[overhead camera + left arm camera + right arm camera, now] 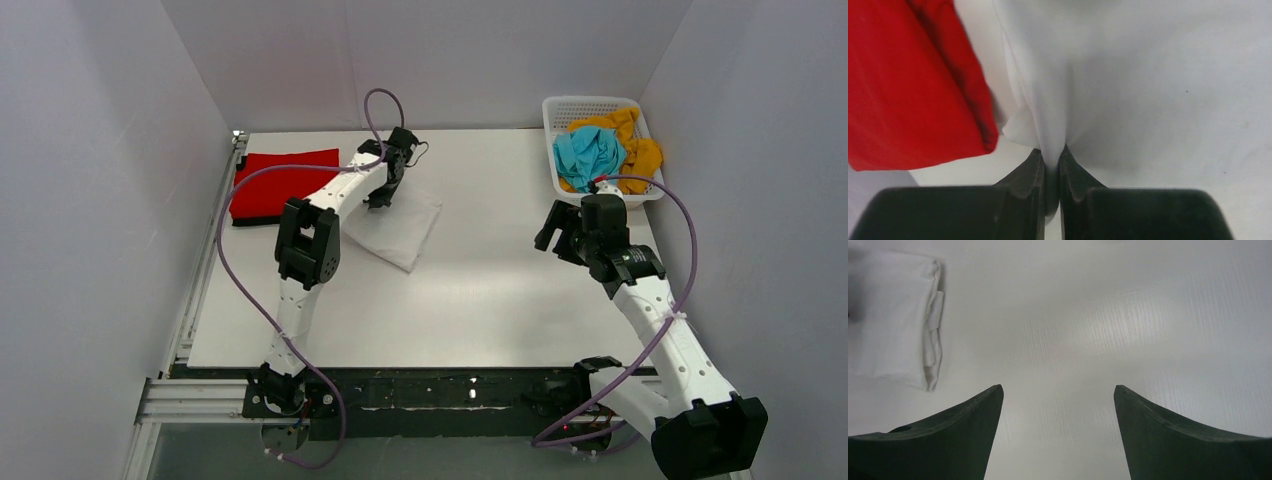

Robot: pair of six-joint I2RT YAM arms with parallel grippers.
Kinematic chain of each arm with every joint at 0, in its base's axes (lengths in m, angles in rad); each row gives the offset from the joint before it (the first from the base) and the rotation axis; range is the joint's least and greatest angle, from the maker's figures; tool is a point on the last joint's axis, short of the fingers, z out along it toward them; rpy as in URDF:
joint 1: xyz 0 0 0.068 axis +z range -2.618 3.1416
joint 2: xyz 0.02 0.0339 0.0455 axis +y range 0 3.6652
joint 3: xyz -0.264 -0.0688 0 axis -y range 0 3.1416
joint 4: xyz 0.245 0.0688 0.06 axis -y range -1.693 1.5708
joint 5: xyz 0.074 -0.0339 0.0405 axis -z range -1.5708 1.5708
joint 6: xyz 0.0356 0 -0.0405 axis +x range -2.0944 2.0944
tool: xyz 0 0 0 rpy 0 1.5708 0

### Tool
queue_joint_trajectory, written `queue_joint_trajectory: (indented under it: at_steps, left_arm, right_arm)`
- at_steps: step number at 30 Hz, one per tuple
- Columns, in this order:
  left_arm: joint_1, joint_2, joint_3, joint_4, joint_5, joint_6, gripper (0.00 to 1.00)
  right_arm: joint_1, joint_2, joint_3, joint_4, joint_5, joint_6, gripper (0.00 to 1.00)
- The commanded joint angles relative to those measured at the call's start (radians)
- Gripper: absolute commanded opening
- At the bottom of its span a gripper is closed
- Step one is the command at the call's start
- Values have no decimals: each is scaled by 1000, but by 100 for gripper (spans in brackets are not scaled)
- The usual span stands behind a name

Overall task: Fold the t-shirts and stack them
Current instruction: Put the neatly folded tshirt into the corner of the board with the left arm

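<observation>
Shirts on the counter (480, 300)
Upper left, folded shirt (280, 185); just right, second shirt (402, 235); upper right, basket (553, 140) holding heaped shirts (595, 150).

The flat white table (500, 300) carries 3 things: a folded red fabric t-shirt (280, 180) at its far left corner, a black fabric layer (252, 221) showing under it; a folded white fabric t-shirt (405, 228) nearby toward the middle; a white plastic lattice basket (585, 102) at the far right corner

Lab test cell: bare white walls (80, 200), white table (480, 290), aluminium rail frame (190, 400).
</observation>
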Motion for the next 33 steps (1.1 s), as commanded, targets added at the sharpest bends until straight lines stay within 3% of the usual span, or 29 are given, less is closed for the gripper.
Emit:
queue_joint_trajectory:
  at_steps: [1, 7, 17, 33]
  left_arm:
    - [58, -77, 43, -74, -113, 158, 0]
    - [107, -89, 87, -36, -173, 220, 0]
    - [172, -100, 136, 21, -280, 123, 0]
    - [247, -144, 264, 62, -265, 167, 0]
  right_arm:
    - [-6, 34, 23, 45, 22, -17, 89]
    - [-7, 87, 42, 54, 7, -11, 88]
    - [-7, 154, 80, 52, -30, -5, 87]
    - [-7, 198, 105, 54, -41, 3, 86]
